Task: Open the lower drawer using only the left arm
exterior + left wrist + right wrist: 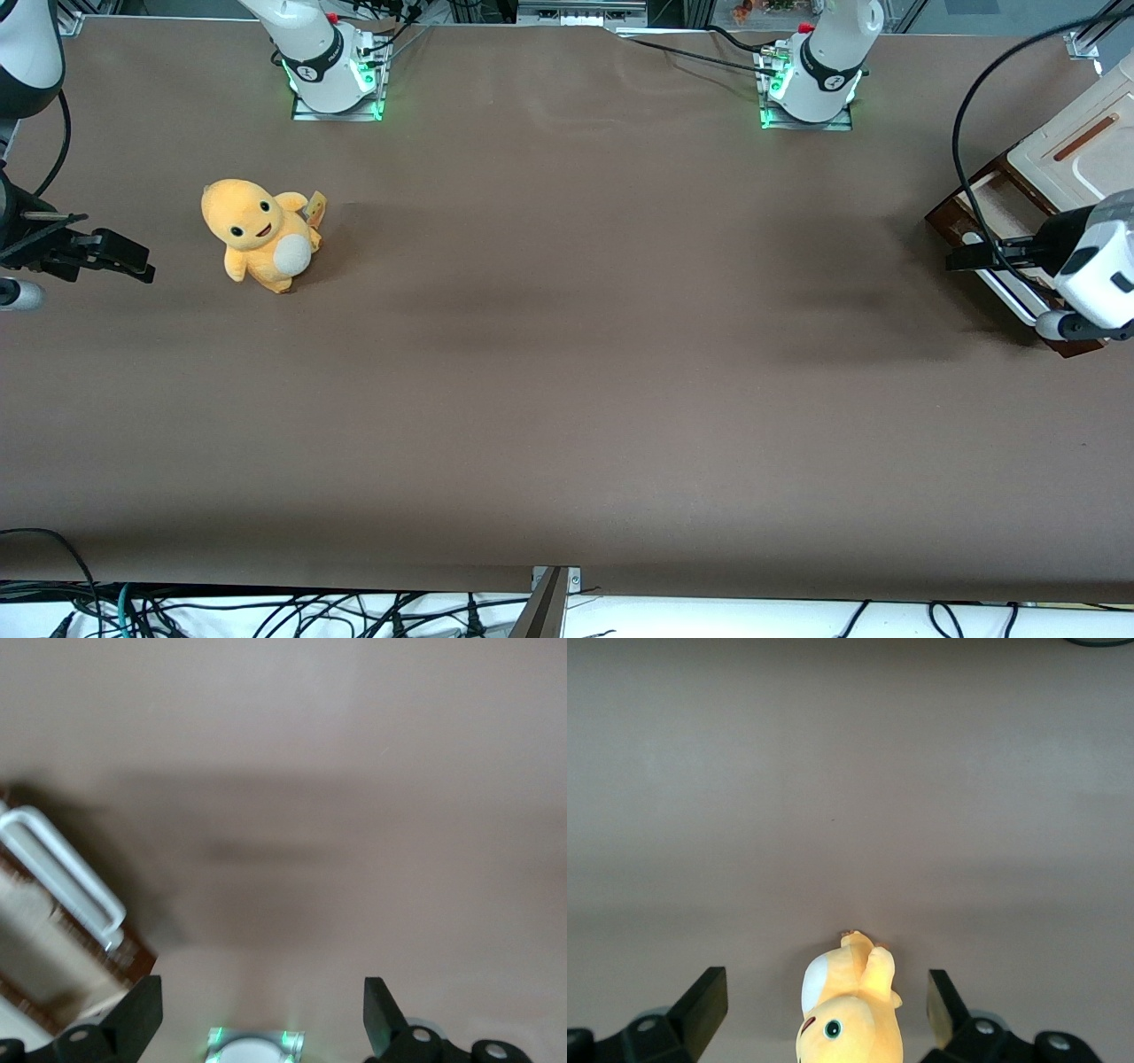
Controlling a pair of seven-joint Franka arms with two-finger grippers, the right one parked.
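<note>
One shallow wooden lower drawer with a dark brown front sits pulled out at the working arm's end of the brown surface, its pale inner walls showing and its long white-silver bar handle running along the front. Wide bare surface lies between it and the yellow plush toy with a white belly toward the parked arm's end. The cream-white cabinet with a thin brown slot above the drawer is cut off at the frame edge, and the large white jointed left arm covers part of the drawer front. The black two-finger jaws point down from high above the handle, spread wide and holding nothing.
</note>
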